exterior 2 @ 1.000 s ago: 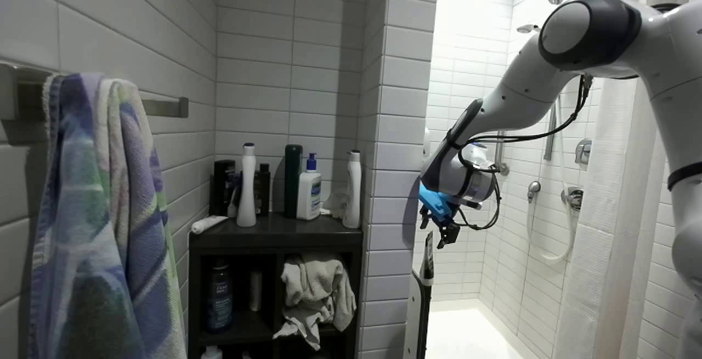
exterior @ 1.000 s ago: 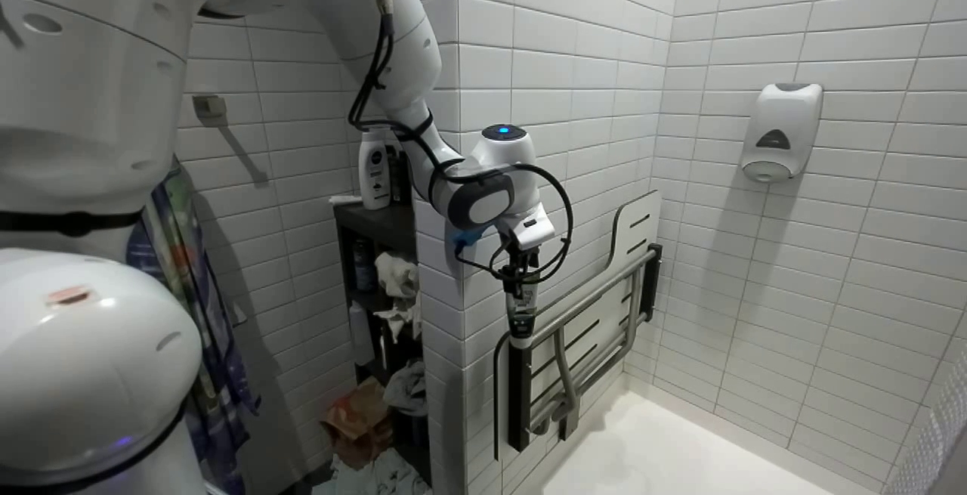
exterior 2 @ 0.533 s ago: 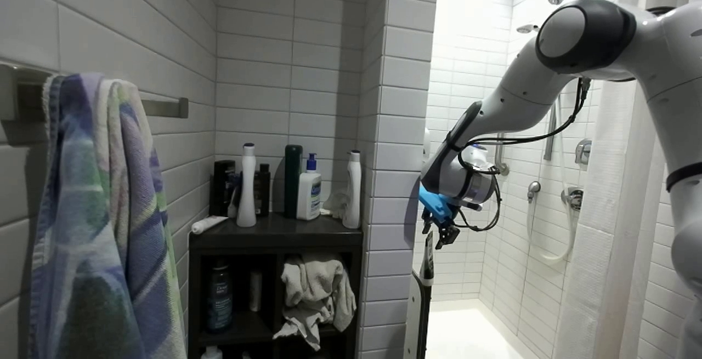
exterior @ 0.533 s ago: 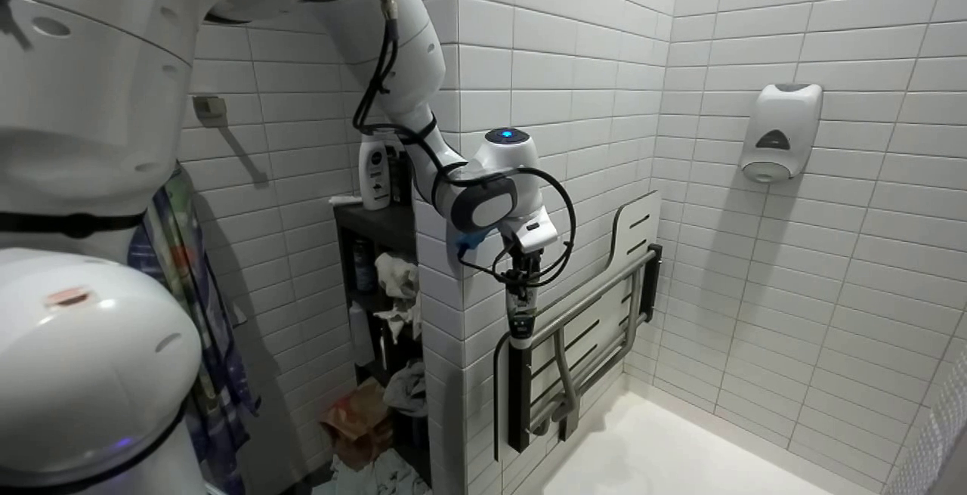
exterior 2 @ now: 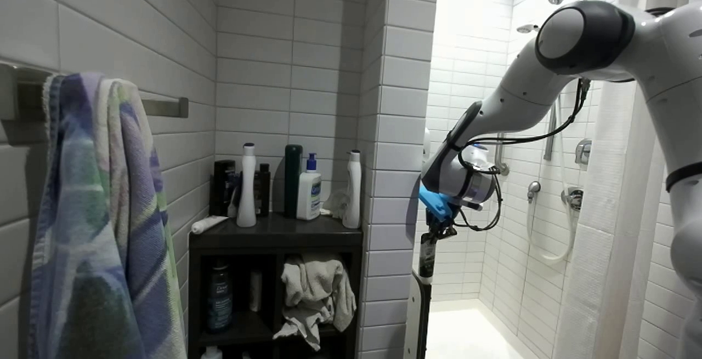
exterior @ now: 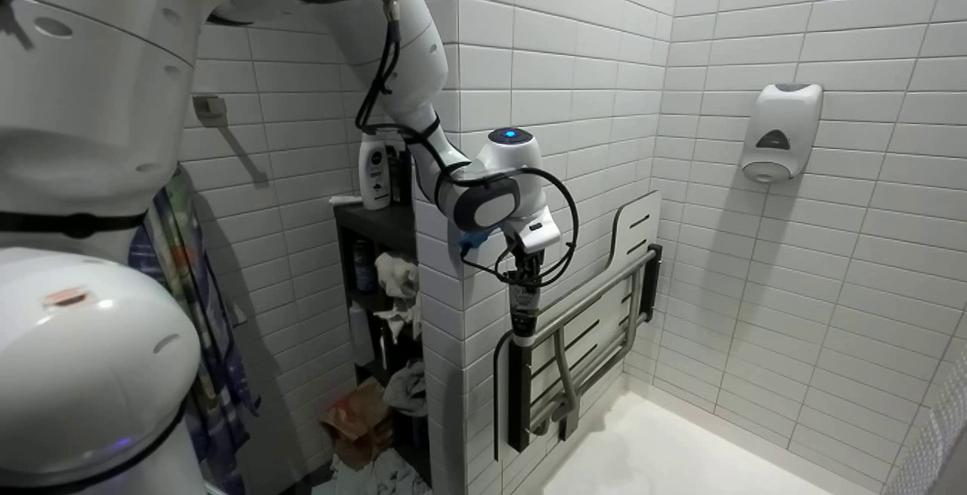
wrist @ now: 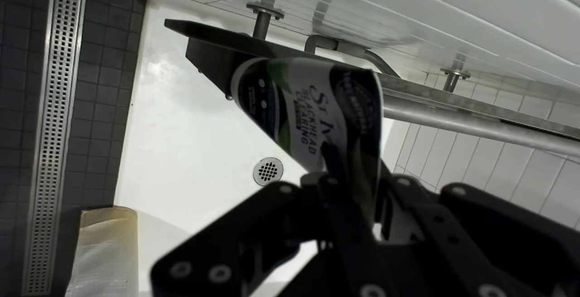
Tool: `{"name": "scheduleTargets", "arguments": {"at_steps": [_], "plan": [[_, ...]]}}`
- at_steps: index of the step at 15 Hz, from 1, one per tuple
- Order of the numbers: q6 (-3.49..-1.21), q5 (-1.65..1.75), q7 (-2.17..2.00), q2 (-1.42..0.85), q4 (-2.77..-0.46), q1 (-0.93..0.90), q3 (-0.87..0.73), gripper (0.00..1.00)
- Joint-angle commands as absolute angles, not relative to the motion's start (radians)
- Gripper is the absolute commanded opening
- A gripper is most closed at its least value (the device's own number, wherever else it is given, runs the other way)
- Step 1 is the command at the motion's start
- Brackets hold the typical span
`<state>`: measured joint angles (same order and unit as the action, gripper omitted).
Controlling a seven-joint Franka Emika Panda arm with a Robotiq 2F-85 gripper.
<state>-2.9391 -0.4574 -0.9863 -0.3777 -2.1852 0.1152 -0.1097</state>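
Change: our jaws, apart a second ago, now clamp the tube (wrist: 312, 111) | Place: cap-down at the folded seat (exterior 2: 418, 315) | Meaning: we have it gripped

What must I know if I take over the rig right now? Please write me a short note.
Gripper: closed on the upper end of the Blackhead Clearing tube.
Tube: cap end down, apparently resting on the edge of the folded shower seat.
Done: the tube is gripped.
Left: probably lifting it; no gap to the seat shows yet.
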Motion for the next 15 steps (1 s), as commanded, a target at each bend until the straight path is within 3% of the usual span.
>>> {"name": "scheduleTargets", "arguments": {"at_steps": [1, 15], "plan": [[-2.941, -0.483, -0.979, -0.387, -2.167, 0.125, -0.103, 0.02], [-2.947, -0.56, -0.918, -0.22, -2.25, 0.195, -0.07, 0.01]]}}
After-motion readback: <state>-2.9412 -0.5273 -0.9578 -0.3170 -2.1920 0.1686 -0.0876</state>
